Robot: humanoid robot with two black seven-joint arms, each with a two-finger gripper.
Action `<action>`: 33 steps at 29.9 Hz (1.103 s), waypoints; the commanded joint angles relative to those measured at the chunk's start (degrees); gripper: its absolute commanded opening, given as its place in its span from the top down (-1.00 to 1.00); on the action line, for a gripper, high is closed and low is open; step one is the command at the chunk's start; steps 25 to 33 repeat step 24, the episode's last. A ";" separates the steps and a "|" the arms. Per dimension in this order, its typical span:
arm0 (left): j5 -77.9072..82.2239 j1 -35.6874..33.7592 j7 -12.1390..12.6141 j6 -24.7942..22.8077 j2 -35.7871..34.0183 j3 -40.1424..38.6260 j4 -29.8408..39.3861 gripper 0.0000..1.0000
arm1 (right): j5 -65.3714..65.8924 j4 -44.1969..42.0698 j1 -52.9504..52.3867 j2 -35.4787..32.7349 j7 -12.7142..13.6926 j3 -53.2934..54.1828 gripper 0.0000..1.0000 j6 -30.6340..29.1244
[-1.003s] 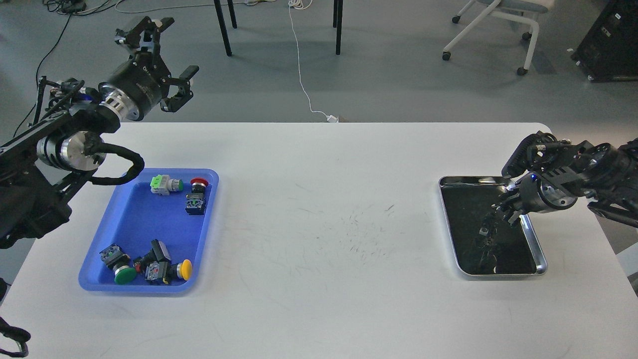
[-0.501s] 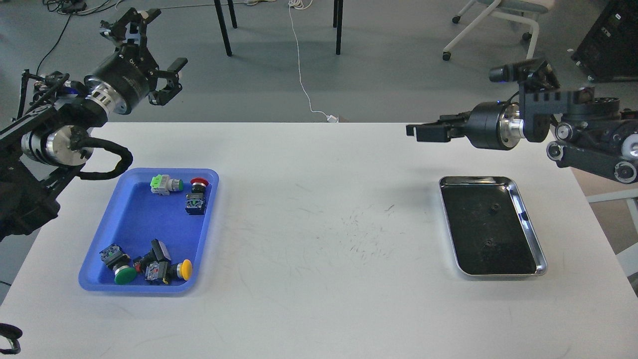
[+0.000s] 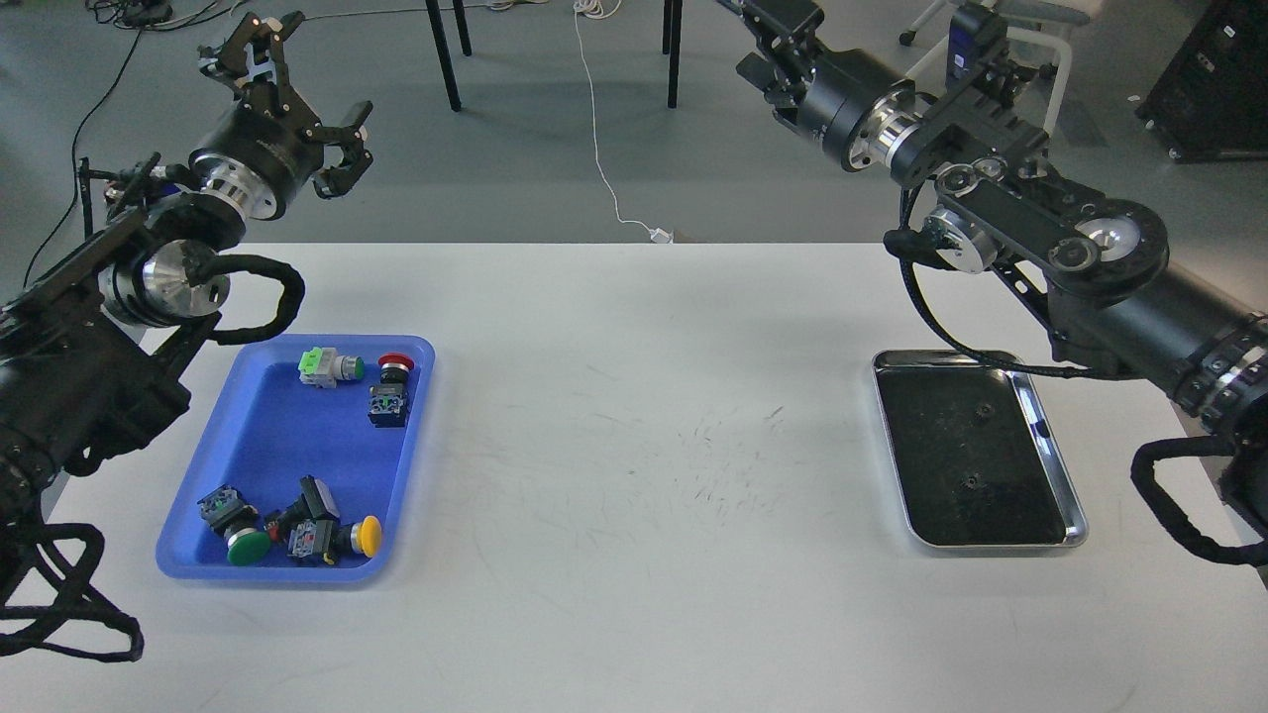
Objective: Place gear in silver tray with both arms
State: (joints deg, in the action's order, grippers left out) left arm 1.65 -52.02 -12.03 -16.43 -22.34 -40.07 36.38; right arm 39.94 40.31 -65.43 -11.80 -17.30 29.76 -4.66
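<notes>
The silver tray (image 3: 1052, 441) had a dark bottom, the plastic tray (image 3: 260, 436) was blue, and the table (image 3: 634, 396) was white.

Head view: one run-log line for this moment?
left gripper: open, raised | right gripper: raised, state unclear | silver tray: two small dark parts

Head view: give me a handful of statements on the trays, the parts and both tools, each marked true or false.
1. The shallow shiny silver metal tray holds two small dark gear-like parts, one and another. True.
2. The blue plastic tray is empty. False: it holds several push-button switches.
3. The left tool is raised off the white table, fingers spread. True.
4. The right tool reaches into the silver tray. False: it is raised far above the table, near the top edge.
5. A yellow-capped push button lies in the silver tray. False: it lies in the blue tray.
</notes>
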 commanded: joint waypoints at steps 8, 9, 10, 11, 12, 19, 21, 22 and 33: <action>-6.31 0.17 -0.01 0.09 5.38 -3.78 -0.44 -0.95 | -35.86 -11.91 3.20 2.14 0.33 18.14 -0.97 -0.96; -6.83 0.34 -0.01 0.08 5.55 -3.78 -0.44 -0.95 | -40.42 -12.79 3.63 1.17 0.77 18.22 -0.97 -1.31; -7.01 0.52 0.07 0.00 5.73 -3.78 -0.44 -0.95 | -44.12 -13.41 3.90 0.47 1.38 18.31 -0.97 -1.75; -7.02 0.61 0.08 0.00 5.90 -3.78 -0.44 -0.95 | -46.42 -13.77 4.43 0.02 1.82 18.57 -0.97 -2.45; -7.02 0.70 0.08 0.00 6.25 -3.78 -0.44 -0.95 | -48.53 -14.12 5.21 -0.33 2.09 18.75 -0.97 -3.67; -7.02 2.01 -0.28 -1.76 6.61 -3.78 -0.44 -0.95 | -49.79 -15.88 9.09 -0.60 2.18 19.63 -0.97 -7.99; -7.02 2.01 -0.45 -1.67 6.78 -3.78 -0.44 -0.95 | -49.79 -15.88 9.09 -0.68 2.18 19.54 -0.98 -8.26; -7.02 2.10 -0.54 -1.59 6.78 -3.78 -0.44 -0.95 | -49.79 -15.88 9.09 -0.68 2.18 19.54 -0.98 -8.26; -7.02 2.54 -0.54 -1.59 7.22 -3.78 -0.44 -0.95 | -49.79 -15.70 9.09 -0.68 2.27 19.54 -0.98 -8.26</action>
